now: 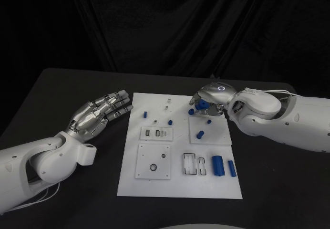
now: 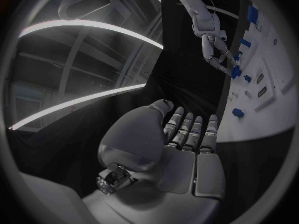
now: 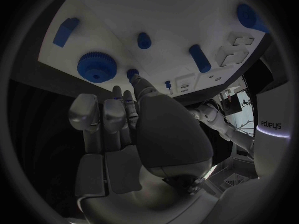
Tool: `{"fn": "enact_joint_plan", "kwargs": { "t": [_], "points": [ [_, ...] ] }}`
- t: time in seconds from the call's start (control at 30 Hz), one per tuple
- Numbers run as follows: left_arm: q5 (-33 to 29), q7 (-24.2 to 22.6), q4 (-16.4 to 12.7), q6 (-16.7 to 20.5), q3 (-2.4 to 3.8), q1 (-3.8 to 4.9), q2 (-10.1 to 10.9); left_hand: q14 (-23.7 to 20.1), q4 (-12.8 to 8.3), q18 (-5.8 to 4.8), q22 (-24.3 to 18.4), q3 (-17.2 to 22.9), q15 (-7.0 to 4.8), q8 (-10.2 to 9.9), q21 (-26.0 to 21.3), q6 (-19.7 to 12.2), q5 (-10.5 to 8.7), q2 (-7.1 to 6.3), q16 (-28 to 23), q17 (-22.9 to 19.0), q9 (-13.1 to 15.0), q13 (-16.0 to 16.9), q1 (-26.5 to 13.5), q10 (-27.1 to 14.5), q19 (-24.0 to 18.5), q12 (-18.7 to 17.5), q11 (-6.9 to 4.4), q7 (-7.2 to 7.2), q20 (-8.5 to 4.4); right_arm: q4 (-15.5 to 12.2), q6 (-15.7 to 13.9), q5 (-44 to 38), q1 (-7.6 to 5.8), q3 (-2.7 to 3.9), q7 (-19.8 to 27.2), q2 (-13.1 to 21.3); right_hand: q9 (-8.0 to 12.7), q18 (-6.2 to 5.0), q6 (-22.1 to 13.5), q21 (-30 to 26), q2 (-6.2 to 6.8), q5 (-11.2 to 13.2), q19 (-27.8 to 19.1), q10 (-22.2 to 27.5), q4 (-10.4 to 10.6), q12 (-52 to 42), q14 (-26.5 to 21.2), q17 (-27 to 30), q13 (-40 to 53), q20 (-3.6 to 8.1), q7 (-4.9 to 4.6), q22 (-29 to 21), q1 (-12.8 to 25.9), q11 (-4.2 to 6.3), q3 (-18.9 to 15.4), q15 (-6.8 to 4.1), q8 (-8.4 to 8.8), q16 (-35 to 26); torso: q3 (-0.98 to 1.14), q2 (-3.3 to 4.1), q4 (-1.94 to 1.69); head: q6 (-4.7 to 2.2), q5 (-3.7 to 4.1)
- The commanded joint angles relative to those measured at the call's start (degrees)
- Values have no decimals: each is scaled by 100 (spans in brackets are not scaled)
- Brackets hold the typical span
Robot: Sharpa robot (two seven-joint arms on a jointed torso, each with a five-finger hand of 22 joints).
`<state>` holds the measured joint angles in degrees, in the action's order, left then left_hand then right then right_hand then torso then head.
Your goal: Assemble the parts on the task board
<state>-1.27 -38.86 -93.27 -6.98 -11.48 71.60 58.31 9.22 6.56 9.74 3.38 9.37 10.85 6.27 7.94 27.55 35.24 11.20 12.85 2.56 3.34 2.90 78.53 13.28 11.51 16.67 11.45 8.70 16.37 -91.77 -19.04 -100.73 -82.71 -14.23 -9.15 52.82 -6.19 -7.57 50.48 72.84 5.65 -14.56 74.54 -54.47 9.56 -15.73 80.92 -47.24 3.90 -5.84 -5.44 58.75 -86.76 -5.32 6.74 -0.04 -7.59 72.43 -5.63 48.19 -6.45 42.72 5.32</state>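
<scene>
Right hand (image 1: 208,106) is seen at upper centre, over the white task board (image 1: 180,186); fingers reach a small blue gear (image 3: 96,66), a grip cannot be confirmed. Left hand (image 1: 99,113) lies spread, nothing held. Gear judged light, rigid, slippery: best pinched by its toothed rim.

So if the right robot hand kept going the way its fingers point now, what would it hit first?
Probably the small blue part just ahead of the right robot hand's fingertips, standing on the task board; the blue gear lies off to one side. Depth is unclear.
</scene>
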Motion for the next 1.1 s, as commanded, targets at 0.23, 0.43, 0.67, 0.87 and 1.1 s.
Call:
{"fn": "enact_joint_plan", "kwargs": {
  "t": [0.23,0.43,0.67,0.87,1.1],
  "points": [
    [35,-1434,16,-110,4,11,-16,-3,-11,-44,-3,60,49,27,-11,24,34,-12,45,4,8,6,-73,8,-16,31,48,12,13,107,-303,106,61,5,185,-114,-9,114,7,35,2,-16,40,-78,6,-10,35,-5,-4,-46,-42,22,38,-18,81,46,59,34,2,-8,1,28,38],
    [35,-1425,19,-121,4,11,-19,-3,-16,-48,-1,72,55,27,-7,22,32,-15,50,5,7,6,-80,7,-11,31,54,15,15,171,-255,161,110,5,214,-184,-16,118,23,49,-1,-61,51,-113,11,-4,39,-34,-5,-64,-68,54,26,-29,125,63,68,46,4,-11,4,60,65],
    [35,-1412,20,-129,4,11,-10,-3,-16,-48,-1,72,55,27,-7,22,32,-15,50,5,7,6,-80,7,-11,31,54,15,15,224,-111,244,148,6,213,-233,-61,131,195,108,24,-98,100,-236,43,13,71,-127,-11,-88,-132,164,26,-35,232,77,27,93,4,-14,6,75,55],
    [35,-1400,24,-135,4,11,-6,-4,-24,-54,1,92,64,30,-2,32,29,-21,55,5,9,6,-89,7,-4,33,64,22,19,253,1,258,157,6,176,-260,-74,130,250,112,36,-131,101,-271,50,35,73,-130,-16,-89,-152,175,12,-32,289,74,22,95,7,-19,6,99,77],
    [35,-1381,31,-154,4,11,-11,-1,-36,-63,4,118,77,31,7,34,22,-32,70,6,9,4,-104,3,8,32,76,33,23,290,29,262,164,6,150,-295,-112,132,406,118,17,-240,97,-313,50,104,67,-136,-21,-92,-126,201,-46,-37,459,75,-12,91,8,-20,10,108,85]
  ]
}}
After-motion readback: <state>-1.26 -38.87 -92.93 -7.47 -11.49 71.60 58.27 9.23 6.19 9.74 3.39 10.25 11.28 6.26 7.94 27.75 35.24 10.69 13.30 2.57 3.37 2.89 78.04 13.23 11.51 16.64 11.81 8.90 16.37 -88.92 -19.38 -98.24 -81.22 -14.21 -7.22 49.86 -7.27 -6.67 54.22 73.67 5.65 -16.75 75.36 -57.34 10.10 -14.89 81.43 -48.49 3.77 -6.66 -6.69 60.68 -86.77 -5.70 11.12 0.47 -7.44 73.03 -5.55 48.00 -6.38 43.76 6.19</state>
